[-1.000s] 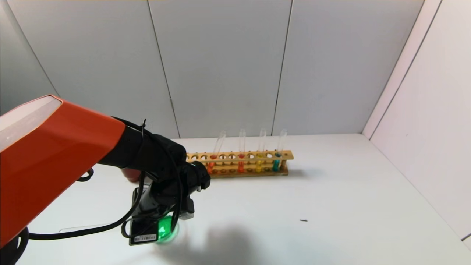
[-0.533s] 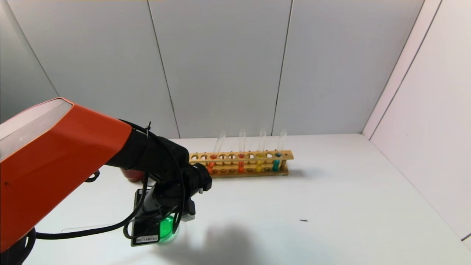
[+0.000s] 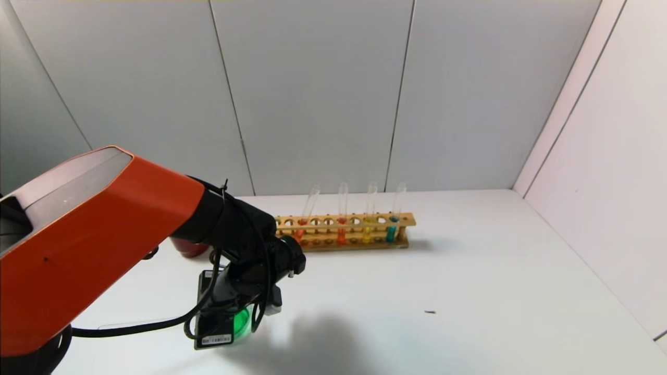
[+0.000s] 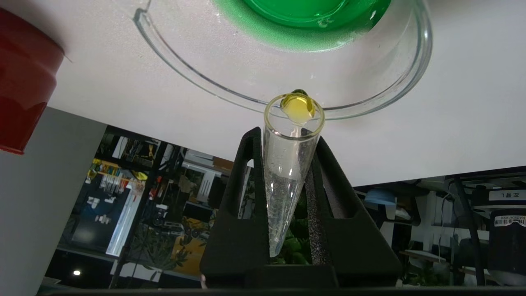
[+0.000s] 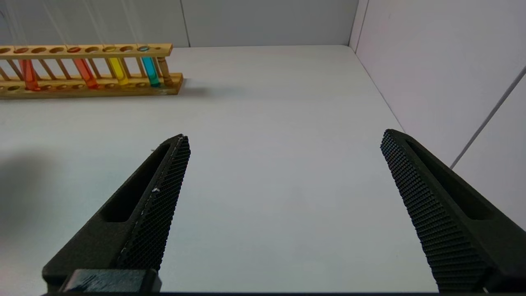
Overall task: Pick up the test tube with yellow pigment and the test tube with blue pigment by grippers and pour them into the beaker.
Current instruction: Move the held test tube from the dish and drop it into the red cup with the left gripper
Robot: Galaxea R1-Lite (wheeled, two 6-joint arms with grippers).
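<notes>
My left gripper point(image 4: 287, 135) is shut on a clear test tube point(image 4: 283, 176), tipped mouth-down over the beaker's rim point(image 4: 411, 74). A last yellow drop sits at the tube's mouth point(image 4: 298, 107); the tube is otherwise drained. The beaker point(image 3: 241, 322) holds green liquid and is partly hidden under my left wrist point(image 3: 245, 271) in the head view. One yellow tube point(image 3: 368, 229) and one blue tube point(image 3: 392, 226) stand in the wooden rack point(image 3: 344, 240). My right gripper point(image 5: 284, 135) is open and empty above bare table, out of the head view.
The rack point(image 5: 82, 82) also holds two orange-red tubes point(image 3: 341, 229). A dark-red cup point(image 3: 187, 249) stands behind the beaker, to its left. A faint clear glass shape point(image 3: 120, 325) lies left of the beaker. Walls close the back and right.
My left arm has shifted a little to the right over the beaker and now covers more of the green liquid. The rack and its tubes have not moved.
</notes>
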